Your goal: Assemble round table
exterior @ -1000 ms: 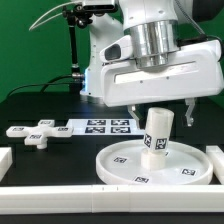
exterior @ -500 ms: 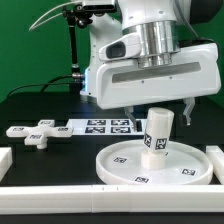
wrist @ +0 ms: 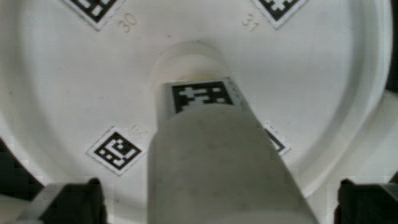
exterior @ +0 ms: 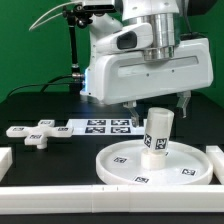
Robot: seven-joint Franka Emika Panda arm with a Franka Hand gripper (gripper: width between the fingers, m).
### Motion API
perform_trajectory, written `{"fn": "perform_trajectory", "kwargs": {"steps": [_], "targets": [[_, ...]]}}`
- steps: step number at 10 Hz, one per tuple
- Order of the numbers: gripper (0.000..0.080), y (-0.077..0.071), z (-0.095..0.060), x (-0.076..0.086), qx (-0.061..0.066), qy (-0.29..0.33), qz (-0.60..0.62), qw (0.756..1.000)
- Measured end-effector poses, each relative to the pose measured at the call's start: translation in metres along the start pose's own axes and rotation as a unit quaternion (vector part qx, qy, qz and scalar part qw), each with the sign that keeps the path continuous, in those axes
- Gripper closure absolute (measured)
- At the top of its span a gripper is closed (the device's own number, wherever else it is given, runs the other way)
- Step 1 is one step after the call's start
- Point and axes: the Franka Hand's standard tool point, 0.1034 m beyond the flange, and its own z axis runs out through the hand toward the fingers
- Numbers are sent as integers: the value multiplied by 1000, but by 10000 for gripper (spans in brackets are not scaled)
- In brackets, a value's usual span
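Note:
The short cylinder leg [exterior: 157, 132] stands upright on the hub of the large round disc [exterior: 120, 162], which lies at the exterior view's right. My gripper [exterior: 160, 103] is open just above the leg's top, one finger on each side and apart from it. In the wrist view the leg [wrist: 214, 150] fills the middle over the disc [wrist: 71, 90]. My gripper [wrist: 217, 200] straddles it, and the dark fingertips [wrist: 80, 200] show a gap to the leg on both sides. The cross-shaped foot [exterior: 38, 132] lies flat at the exterior view's left.
The marker board [exterior: 105, 125] lies behind the disc. White border bars run along the front [exterior: 60, 200], at the left [exterior: 5, 158] and at the right [exterior: 216, 155]. A black stand with cables [exterior: 73, 60] rises at the back.
My hand has lifted a little above the leg, with the fingers still apart. The leg, disc and foot have not moved.

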Motion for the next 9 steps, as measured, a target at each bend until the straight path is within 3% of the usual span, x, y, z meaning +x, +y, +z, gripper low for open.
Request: {"fn": "perform_trajectory", "kwargs": {"steps": [3,5,9], "targets": [[151,2,1,-1,-2,-2,-80,997],[151,3,2,-2,-13,-14,-222,975],[151,-2,6,1,-23,-36,-392,919]]}}
